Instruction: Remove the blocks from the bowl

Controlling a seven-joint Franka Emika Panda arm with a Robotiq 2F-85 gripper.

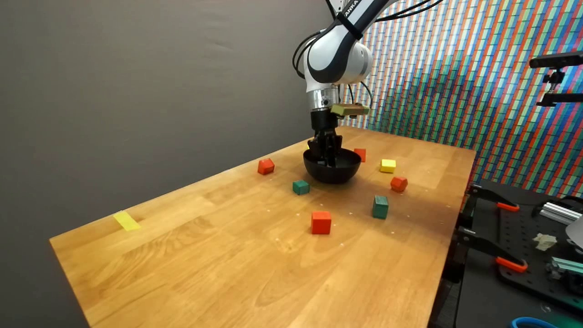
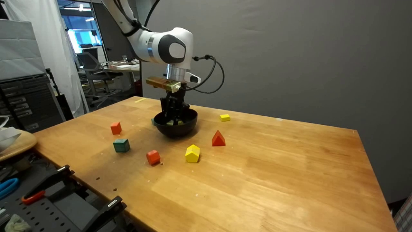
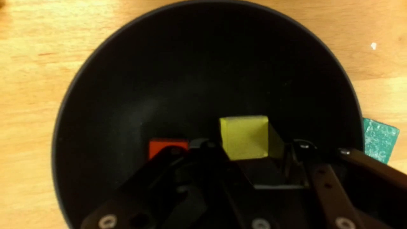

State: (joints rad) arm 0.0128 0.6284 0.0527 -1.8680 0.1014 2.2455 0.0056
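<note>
The black bowl (image 1: 334, 175) stands upright on the table, seen also in an exterior view (image 2: 175, 131) and the wrist view (image 3: 197, 79). My gripper (image 1: 329, 160) points down inside the bowl. In the wrist view its fingers (image 3: 246, 143) are shut on a yellow block (image 3: 244, 138), with one pad against each side. The block is low in the bowl; whether it touches the bottom cannot be told. A little of it shows in an exterior view (image 2: 170, 123). A red block (image 3: 166, 146) lies in the bowl beside the fingers, partly hidden by one finger.
Several blocks lie around the bowl: green (image 1: 301, 187), red (image 1: 321, 222), green (image 1: 380, 207), orange (image 1: 399, 184), yellow (image 1: 388, 165), a red triangle (image 2: 218, 139) and yellow (image 2: 192, 153). A green block (image 3: 380, 140) sits near the rim. Clamps (image 1: 494, 250) hold the table edge.
</note>
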